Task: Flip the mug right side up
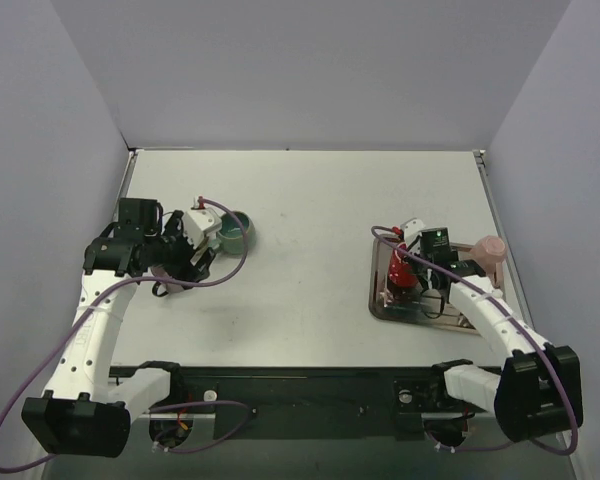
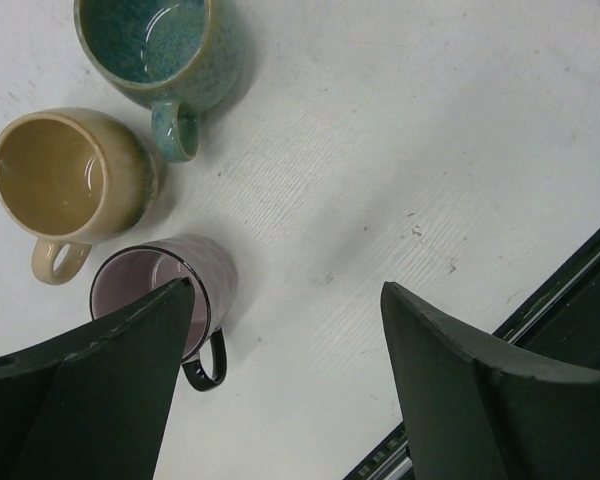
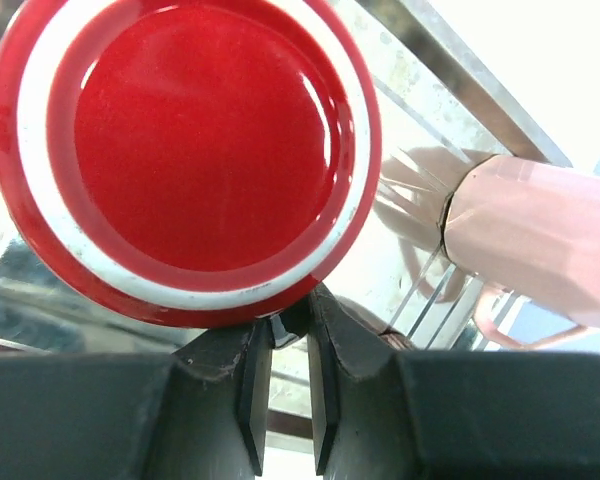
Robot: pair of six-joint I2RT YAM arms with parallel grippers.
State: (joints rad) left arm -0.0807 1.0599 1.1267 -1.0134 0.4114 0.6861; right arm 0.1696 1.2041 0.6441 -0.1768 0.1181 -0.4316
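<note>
On the tray (image 3: pixel 480 95), one inverted mug (image 3: pixel 200 150)

White link shells on left arm (image 1: pixel 90 335), right arm (image 1: pixel 492 318); black joint housings, black blocks beside base rail (image 1: pixel 300 385); purple cable (image 1: pixel 245 250) along each; dark wedge fingers (image 2: pixel 100 400).

A pale grey table (image 1: pixel 310 200) carries everything. On its left side three mugs stand upright, mouths up, close together. The teal mug (image 2: pixel 150 45) is farthest, the yellow mug (image 2: pixel 65 175) sits just nearer, and the lilac mug (image 2: pixel 208 275) with a black handle is nearest. On the right side lies a shiny metal tray (image 1: pixel 374 285). A pink mug (image 1: pixel 492 255) sits in the tray's far right corner.
</note>
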